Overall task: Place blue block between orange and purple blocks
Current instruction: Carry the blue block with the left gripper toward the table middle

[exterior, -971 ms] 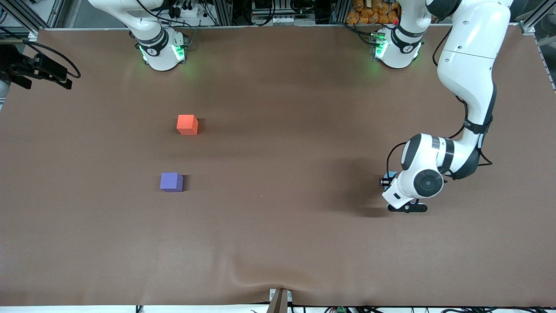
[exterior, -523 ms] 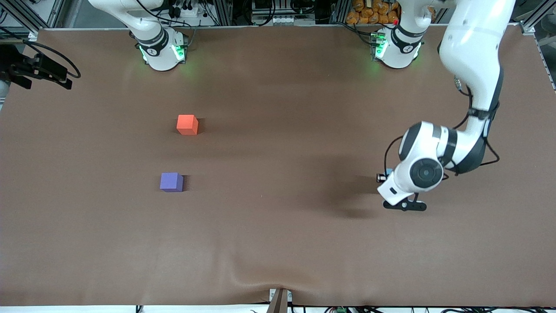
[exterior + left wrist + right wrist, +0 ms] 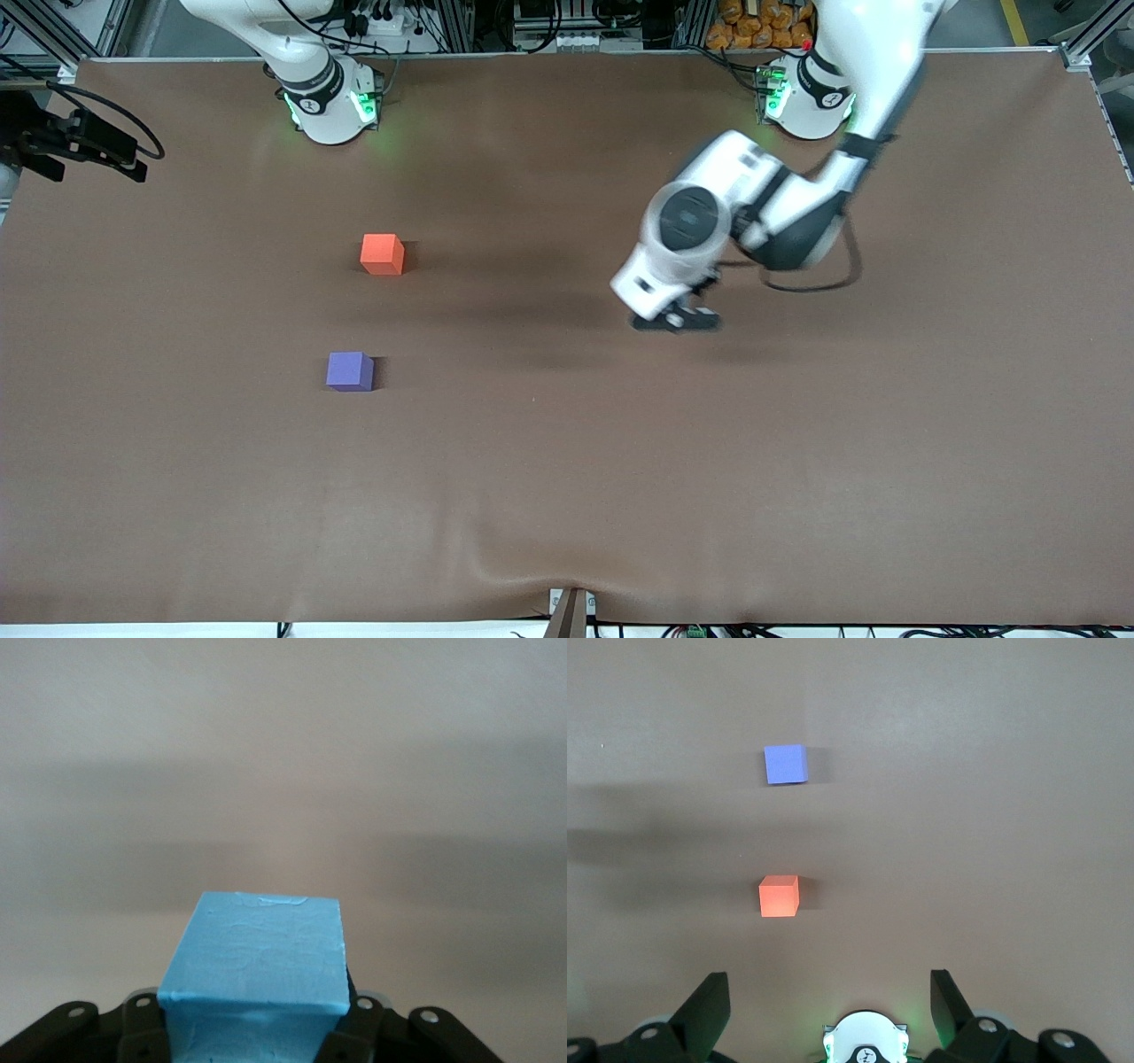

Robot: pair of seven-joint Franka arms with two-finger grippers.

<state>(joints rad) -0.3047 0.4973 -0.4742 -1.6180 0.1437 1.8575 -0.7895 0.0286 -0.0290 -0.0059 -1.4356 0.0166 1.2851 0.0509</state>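
On the brown worktop (image 3: 567, 461) the left hand (image 3: 252, 1036), clamped on the matte sky-blue block (image 3: 254, 961), hangs over the middle, at three o'clock from the orange block (image 3: 382, 253) and purple block (image 3: 349, 370). Pickup looks done; placing between them remains. The right hand (image 3: 824, 1001) waits spread and empty above its base

Open gap between orange block (image 3: 382, 254) and purple block (image 3: 350, 370) — bare brown table (image 3: 567, 461) all around.
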